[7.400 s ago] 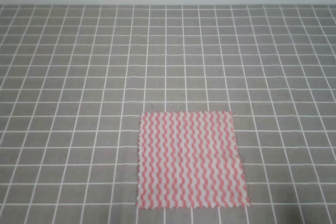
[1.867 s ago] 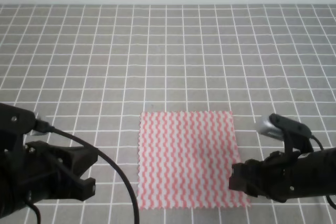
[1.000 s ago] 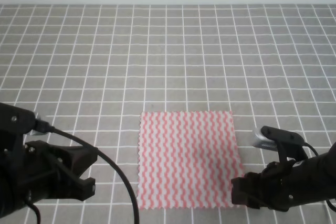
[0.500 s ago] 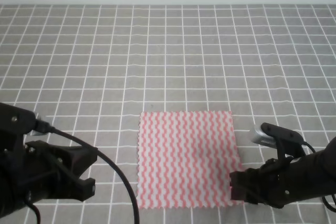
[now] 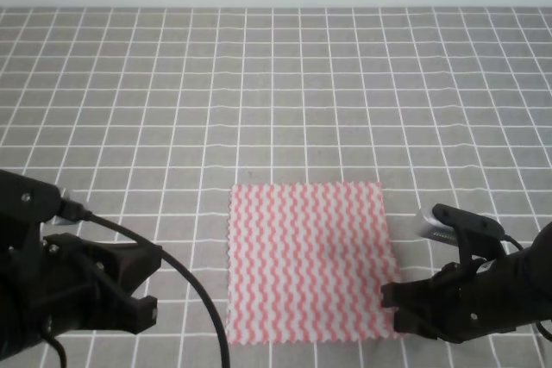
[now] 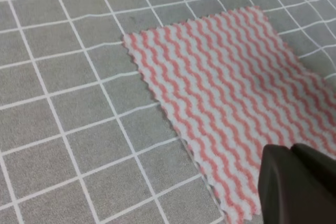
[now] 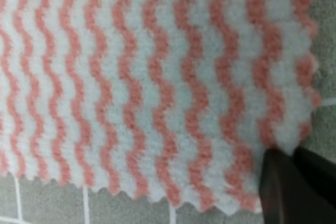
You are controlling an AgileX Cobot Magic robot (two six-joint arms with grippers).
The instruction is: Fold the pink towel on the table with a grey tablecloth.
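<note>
Right gripper at pink towel corner; towel flat, unfolded.

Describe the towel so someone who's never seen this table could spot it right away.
Look at the grey tablecloth with its white grid. Near the front edge, between the two arms, lies a flat square cloth, the towel. Its pink-and-white wavy stripes and jagged edges set it apart from the plain grid around it.

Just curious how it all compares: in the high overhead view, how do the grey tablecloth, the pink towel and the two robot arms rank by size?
1. Grey tablecloth.
2. Pink towel.
3. Left arm and right arm: similar, both partly cut off and nearer the camera, so unranked.
</note>
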